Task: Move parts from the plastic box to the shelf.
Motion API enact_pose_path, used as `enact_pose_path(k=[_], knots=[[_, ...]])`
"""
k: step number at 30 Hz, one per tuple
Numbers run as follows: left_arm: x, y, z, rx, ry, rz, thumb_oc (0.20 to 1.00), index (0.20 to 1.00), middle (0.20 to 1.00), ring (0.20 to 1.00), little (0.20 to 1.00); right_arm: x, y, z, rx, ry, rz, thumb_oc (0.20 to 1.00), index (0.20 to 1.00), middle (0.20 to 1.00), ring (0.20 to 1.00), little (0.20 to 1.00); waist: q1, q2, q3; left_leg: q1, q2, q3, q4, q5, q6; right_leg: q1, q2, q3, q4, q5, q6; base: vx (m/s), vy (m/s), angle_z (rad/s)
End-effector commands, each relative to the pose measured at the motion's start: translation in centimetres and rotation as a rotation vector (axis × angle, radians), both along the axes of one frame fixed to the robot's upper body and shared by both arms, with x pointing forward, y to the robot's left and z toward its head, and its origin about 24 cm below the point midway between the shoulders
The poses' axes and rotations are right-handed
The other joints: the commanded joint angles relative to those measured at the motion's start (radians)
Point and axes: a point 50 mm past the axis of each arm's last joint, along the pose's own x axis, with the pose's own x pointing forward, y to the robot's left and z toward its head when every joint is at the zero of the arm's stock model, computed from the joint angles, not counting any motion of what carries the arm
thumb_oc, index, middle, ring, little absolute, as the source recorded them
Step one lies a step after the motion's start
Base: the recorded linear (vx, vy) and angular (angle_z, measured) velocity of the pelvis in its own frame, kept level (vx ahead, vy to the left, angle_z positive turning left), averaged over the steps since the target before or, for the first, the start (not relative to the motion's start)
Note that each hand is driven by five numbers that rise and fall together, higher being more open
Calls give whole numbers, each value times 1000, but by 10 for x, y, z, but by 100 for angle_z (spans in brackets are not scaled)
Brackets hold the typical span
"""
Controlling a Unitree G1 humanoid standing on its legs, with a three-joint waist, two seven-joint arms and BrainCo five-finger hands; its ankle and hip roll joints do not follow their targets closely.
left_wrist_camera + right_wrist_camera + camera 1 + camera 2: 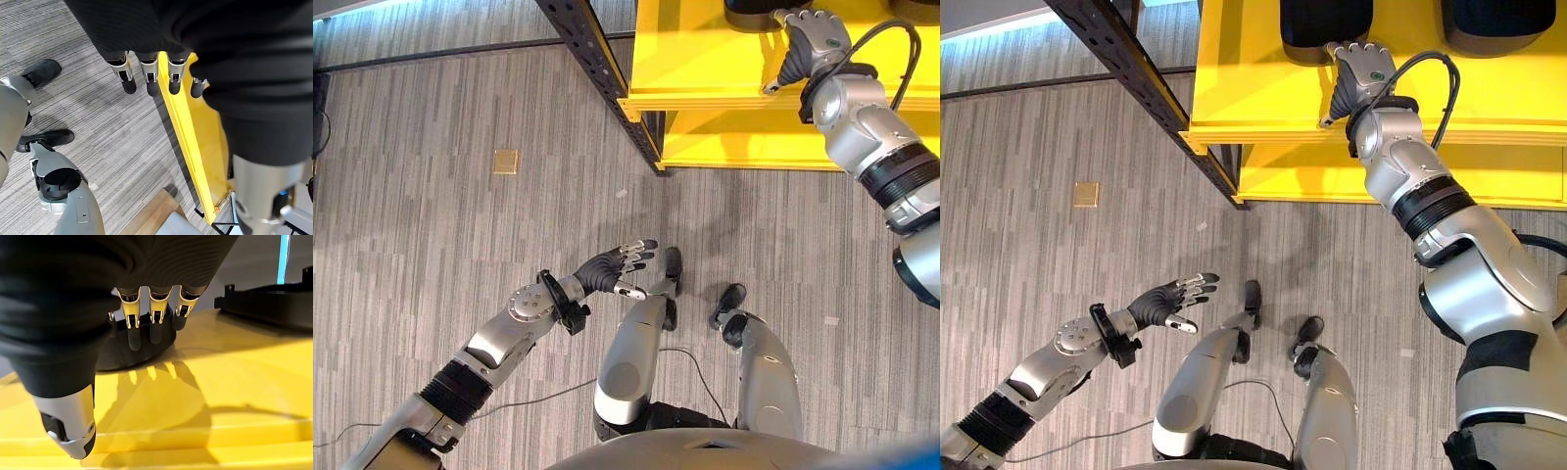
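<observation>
Floor: grey striped carpet (460, 245) spreads under both arms; a small tan square plate (506, 162) lies in it to the robot's left, well apart from everything else.
Left hand: the left hand (607, 268) hangs over the carpet, low and in front of the robot, well away from the shelf. Its fingers (149, 81) are straight and slightly spread, thumb apart, and nothing lies in them.
Upright: a dark perforated steel post (1126, 59) runs diagonally from the upper left down to the shelf's near corner.
Shelf: the yellow shelf (1253, 98) takes up the upper right, with a second yellow level (1312, 176) showing just below its front lip. In the left wrist view its yellow edge (195, 142) runs past the fingertips.
Parts: a dark rounded part (1327, 27) sits on the upper level, right in front of the right hand. A second dark part (1503, 24) sits on the same level further to the right, apart from the first. In the right wrist view the second one reads as a flat black piece (274, 301).
Right hand: the right hand (1363, 73) is raised over the shelf's top surface, near its front edge. Its fingers (156, 325) are straight and loosely spread, their tips just at the near side of the rounded part (142, 352); whether they touch it I cannot tell. The hand holds nothing.
</observation>
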Motion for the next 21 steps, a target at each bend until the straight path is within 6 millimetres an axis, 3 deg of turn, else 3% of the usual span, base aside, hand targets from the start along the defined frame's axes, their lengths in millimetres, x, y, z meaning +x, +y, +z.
enact_pose_path(k=[1, 8, 9, 11, 13, 15, 18, 19, 21], knots=[[-13, -21, 12, -101, -49, -83, 1000, 1000, 1000, 1000, 1000, -9, 11, 42, -14, -157, 75, 1000, 1000, 1000, 1000, 1000, 8, 8, 4, 34, 19, -58, 46, -27, -60, 33, -1, 9, -21, 91, 93, -10, 46, -1], [-16, -19, 10, -131, -66, -55, 1000, 1000, 1000, 1000, 1000, -24, 24, 15, -7, -180, 207, 1000, 1000, 1000, 1000, 1000, -27, -7, 4, 46, 26, -45, 38, -29, -58, 34, 11, 27, -34, 94, 96, -30, 33, -1], [-16, -17, 10, -136, -74, -36, 1000, 1000, 1000, 1000, 1000, -29, 23, 2, 16, -176, 234, 1000, 1000, 1000, 1000, 1000, -39, -14, 4, 52, 27, -43, 32, -31, -57, 39, 16, 33, -44, 96, 96, -59, 46, 1], [-22, -8, 6, -159, -102, 33, 1000, 1000, 1000, 1000, 1000, -58, 16, -62, 156, -85, 337, 1000, 1000, 1000, 1000, 1000, -94, -45, 4, 106, 39, -21, 3, -36, -55, 79, 29, 60, -88, 106, 102, -77, 65, -7], [-24, -5, 5, -154, -125, 63, 1000, 1000, 1000, 1000, 1000, -72, 17, -78, 191, -34, 403, 1000, 1000, 1000, 1000, 1000, -117, -57, 4, 136, 42, -13, -9, -41, -56, 103, 34, 70, -107, 109, 104, -20, 62, -21], [-24, 4, -1, -105, -162, 139, 1000, 1000, 1000, 1000, 1000, -100, 22, -104, 154, 68, 532, 1000, 1000, 1000, 1000, 1000, -155, -78, 4, 202, 49, 1, -33, -46, -62, 162, 42, 86, -143, 115, 109, 17, 86, -29], [-31, 12, -10, -127, -126, 200, 1000, 1000, 1000, 1000, 1000, -130, 5, -136, 417, 141, 535, 1000, 1000, 1000, 1000, 1000, -189, -109, -35, 280, 60, 12, -74, -50, -65, 246, 47, 96, -212, 129, 118, 53, 29, -26], [-43, 15, -20, -162, -78, 245, 1000, 1000, 1000, 1000, 1000, -153, -7, -161, 641, 198, 535, 1000, 1000, 1000, 1000, 1000, -224, -135, -105, 331, 71, 22, -117, -35, -74, 297, 54, 105, -265, 149, 128, 140, 13, -10], [-56, 16, -32, -231, 20, 292, 1000, 1000, 1000, 1000, 1000, -178, -19, -189, 915, 259, 508, 1000, 1000, 1000, 1000, 1000, -251, -155, -193, 387, 77, 35, -178, -11, -84, 352, 61, 120, -326, 170, 141, 198, 7, -17]])
